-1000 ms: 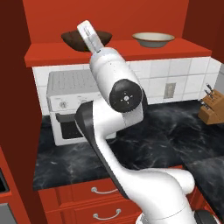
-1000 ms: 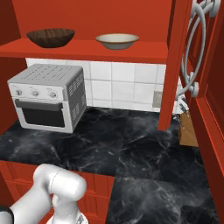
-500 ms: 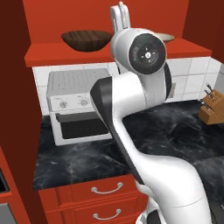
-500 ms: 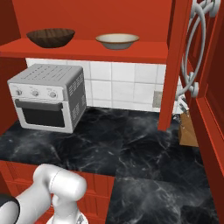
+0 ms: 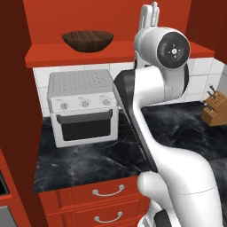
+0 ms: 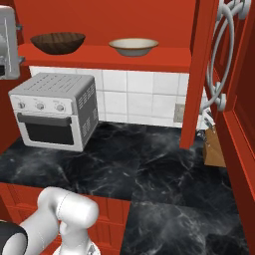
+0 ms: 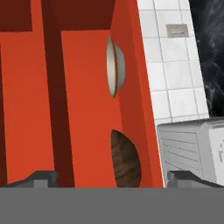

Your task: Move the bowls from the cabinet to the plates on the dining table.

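- Far left, left base view: dark red side panel runs full height; behind it the red wooden wall cabinet [image 5: 111, 17], back wall plain red, w/ a red shelf [image 5: 66, 55] across.
- Dark brown grained wood bowl [image 5: 87, 40] sits upright on the shelf's left part; right base view has it [image 6: 58, 43] at shelf's left end.
- Below the shelf: white square-tile backsplash [image 6: 134, 97] w/ a grey wall outlet [image 6: 179, 113] near the cabinet's side post.
- Silver countertop toaster oven [image 5: 83, 106] w/ three knobs & dark glass door stands on the counter against the tiles, under the wood bowl.
- Counter [image 6: 149, 159] = black marble w/ white veins; red drawer fronts [image 5: 106, 199] w/ short silver handles under its front edge.
- Centre: cream ceramic bowl w/ ochre rim [image 6: 133, 47] on the same shelf, right of the wood bowl, well apart from it, upright. In the left base view the arm covers that spot.
- Gripper [image 5: 149, 14] is raised at shelf height, dark fingers pointing forward at the cabinet; fingers spread wide, nothing between them. Hand view is rolled sideways: both bowls seen edge-on on the shelf, cream bowl [image 7: 115, 66] farther, wood bowl [image 7: 125, 161] nearer, between the two dark tips, not touched.
- Right: wooden knife block [image 5: 215, 111] w/ dark handles on the counter by the wall; right base view has it [image 6: 215, 147] behind the red post.
- Far right, right base view: open red panelled cabinet door [image 6: 241, 99] w/ long curved silver handles [image 6: 219, 64].
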